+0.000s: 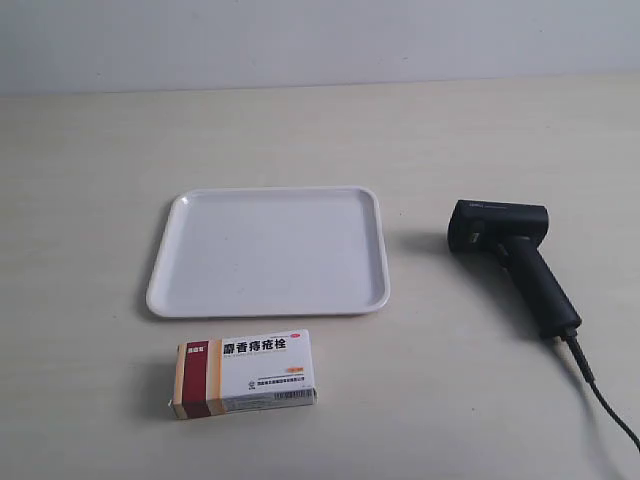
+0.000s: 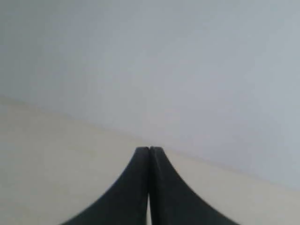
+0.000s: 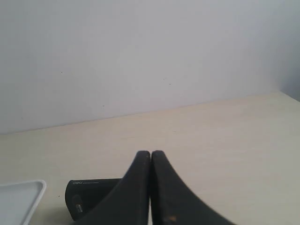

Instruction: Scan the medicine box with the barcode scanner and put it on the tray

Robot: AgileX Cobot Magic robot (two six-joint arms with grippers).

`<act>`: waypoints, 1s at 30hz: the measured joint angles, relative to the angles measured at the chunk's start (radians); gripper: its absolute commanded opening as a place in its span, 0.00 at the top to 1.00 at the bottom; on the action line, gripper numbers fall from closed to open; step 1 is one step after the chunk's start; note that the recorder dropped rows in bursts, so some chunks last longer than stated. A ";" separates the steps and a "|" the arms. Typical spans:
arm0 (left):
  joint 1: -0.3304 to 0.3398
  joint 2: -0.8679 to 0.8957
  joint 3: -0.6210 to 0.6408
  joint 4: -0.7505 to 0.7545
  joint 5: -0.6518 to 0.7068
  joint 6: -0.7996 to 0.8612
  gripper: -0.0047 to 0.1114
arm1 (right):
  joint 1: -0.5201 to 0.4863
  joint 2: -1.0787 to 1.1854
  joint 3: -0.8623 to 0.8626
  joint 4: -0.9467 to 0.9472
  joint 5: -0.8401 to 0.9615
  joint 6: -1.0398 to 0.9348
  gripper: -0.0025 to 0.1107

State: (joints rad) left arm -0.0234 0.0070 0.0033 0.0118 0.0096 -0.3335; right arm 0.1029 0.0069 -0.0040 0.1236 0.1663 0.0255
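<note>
Nearest in the exterior view, the box (image 1: 246, 373) lies flat on the table (image 1: 90, 200), untouched, just in front of the tray (image 1: 268, 252), which holds nothing. To the right and well apart lies the scanner (image 1: 515, 262), its cable (image 1: 600, 400) trailing off near. Nothing appears done yet: gripping, scanning and placing all remain. The left gripper (image 2: 149, 152) and right gripper (image 3: 150, 155) each have fingers pressed together, holding nothing; the right one's camera looks over the scanner's head.

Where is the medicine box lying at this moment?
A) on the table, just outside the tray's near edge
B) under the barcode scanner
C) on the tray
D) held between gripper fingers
A: the medicine box lies flat on the table, apart from the tray, with nothing holding it.
</note>
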 measured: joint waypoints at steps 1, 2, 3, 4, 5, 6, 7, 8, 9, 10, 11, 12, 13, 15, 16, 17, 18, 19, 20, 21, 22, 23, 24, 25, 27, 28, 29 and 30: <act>0.000 0.000 0.000 0.000 -0.066 -0.004 0.96 | 0.000 0.000 0.000 0.000 0.000 0.000 0.98; 0.000 0.000 0.000 0.000 -0.144 -0.001 0.96 | 0.000 0.000 0.000 0.000 0.000 0.000 0.98; 0.000 0.000 0.000 0.000 -0.211 0.021 0.96 | 0.000 0.000 0.000 0.000 0.000 0.000 0.98; 0.002 0.005 0.000 -0.003 -0.298 0.060 0.96 | 0.000 0.000 0.000 0.000 0.000 0.000 0.98; 0.004 0.024 0.000 -0.022 -0.375 0.105 0.96 | 0.000 0.000 0.000 0.000 0.000 0.000 0.98; 0.004 0.049 -0.005 -0.050 -0.415 0.143 0.96 | 0.000 0.000 0.000 0.000 0.000 0.000 0.98; 0.008 0.092 -0.018 -0.096 -0.446 0.191 0.96 | 0.000 0.000 0.000 0.000 0.000 0.000 0.98; 0.012 0.146 -0.035 -0.145 -0.464 0.235 0.96 | 0.000 0.000 0.000 0.000 0.000 0.000 0.98; 0.013 0.212 -0.054 -0.177 -0.476 0.263 0.96 | 0.000 0.000 0.000 0.000 0.000 0.000 0.98; 0.013 0.287 -0.076 -0.203 -0.485 0.287 0.96 | 0.000 0.000 0.000 0.000 0.000 0.000 0.98; 0.013 0.371 -0.101 -0.213 -0.485 0.300 0.96 | 0.000 0.000 0.000 0.000 0.000 0.000 0.98; 0.013 0.461 -0.130 -0.210 -0.472 0.300 0.96 | 0.000 0.000 0.000 0.000 0.000 0.000 0.98; 0.013 0.535 -0.158 -0.184 -0.444 0.289 0.96 | 0.000 0.000 0.000 0.000 0.000 0.000 0.98; 0.010 0.728 -0.239 -0.064 -0.348 0.210 0.96 | 0.000 0.000 0.000 0.000 0.000 0.000 0.98; 0.000 0.807 -0.275 0.010 -0.302 0.161 0.96 | 0.000 0.000 0.000 0.000 0.000 0.000 0.98; -0.022 0.901 -0.319 0.121 -0.246 0.089 0.96 | 0.000 0.000 0.000 0.000 0.000 0.000 0.98; -0.056 0.992 -0.359 0.239 -0.199 0.011 0.96 | 0.000 0.000 0.000 0.000 0.000 0.000 0.98; -0.092 1.076 -0.390 0.334 -0.168 -0.052 0.96 | 0.000 0.000 0.000 0.000 0.000 0.000 0.98; -0.146 1.151 -0.412 0.449 -0.147 -0.127 0.96 | 0.000 0.000 0.000 0.000 0.000 0.000 0.98; -0.207 1.214 -0.428 0.562 -0.140 -0.196 0.96 | 0.000 0.000 0.000 0.000 0.000 0.000 0.98; -0.259 1.259 -0.437 0.682 -0.148 -0.261 0.96 | 0.000 0.000 0.000 0.000 0.000 0.000 0.98; -0.323 1.306 -0.444 0.800 -0.174 -0.326 0.96 | 0.000 0.000 0.000 0.000 0.000 0.000 0.98; -0.383 1.345 -0.453 0.916 -0.212 -0.393 0.96 | 0.000 0.000 0.000 0.000 0.000 0.000 0.98; -0.436 1.370 -0.459 1.004 -0.251 -0.448 0.96 | 0.000 0.000 0.000 0.000 0.000 0.000 0.98; -0.517 1.411 -0.469 1.188 -0.365 -0.562 0.96 | 0.000 0.000 0.000 0.000 0.000 0.000 0.98; -0.540 1.420 -0.472 1.243 -0.408 -0.590 0.96 | 0.000 0.000 0.000 0.000 0.000 0.000 0.98; -0.563 1.429 -0.473 1.293 -0.450 -0.613 0.94 | 0.000 0.000 0.000 0.000 0.000 0.000 0.98; -0.581 1.436 -0.474 1.327 -0.473 -0.628 0.91 | 0.000 0.000 0.000 0.000 -0.002 0.000 0.98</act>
State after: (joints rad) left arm -0.6045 1.4434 -0.4709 1.3384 -0.4632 -0.9614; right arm 0.1029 0.0069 -0.0040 0.1236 0.1645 0.0255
